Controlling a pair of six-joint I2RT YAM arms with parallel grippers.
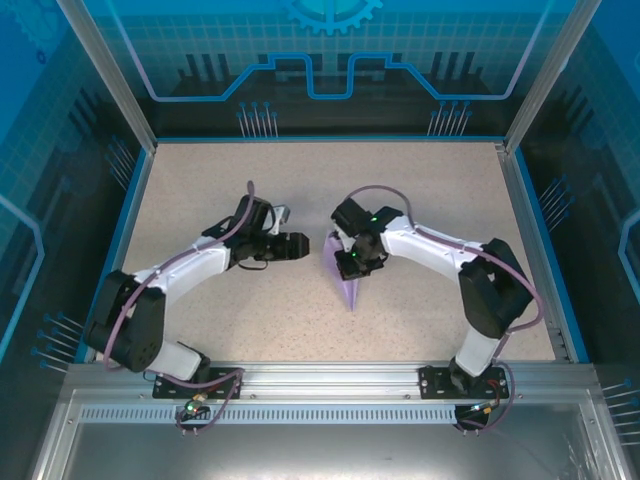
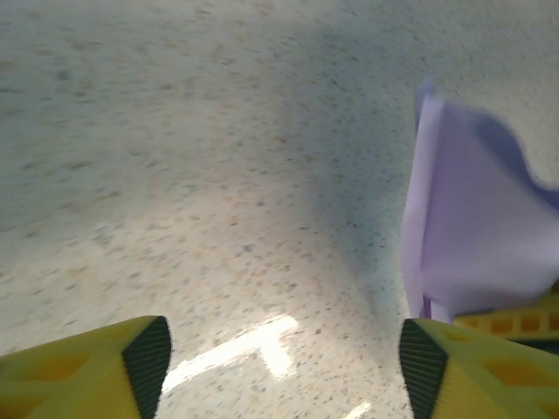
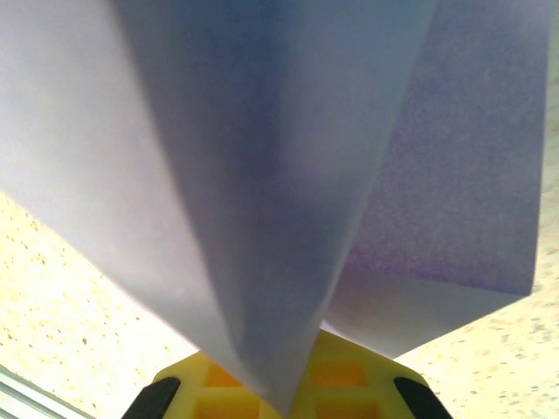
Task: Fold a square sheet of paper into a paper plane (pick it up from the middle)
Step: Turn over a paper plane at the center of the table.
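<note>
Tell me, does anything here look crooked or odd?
Nothing looks spilled or torn. The one oddity is the purple paper: it isn't lying flat but is held up, pinched in the right hand, its folded layers splaying unevenly and its point toward the near edge. The left hand is open beside it.

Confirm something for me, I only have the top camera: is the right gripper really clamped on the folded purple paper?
Observer: Yes. On the right wrist camera the folded lavender paper comes straight out from between the right gripper's shut jaws.
Operator: Is the left one holding it too?
Observer: No. On the left wrist camera the left gripper is open over bare table, with the paper off to the right of that view.
</note>
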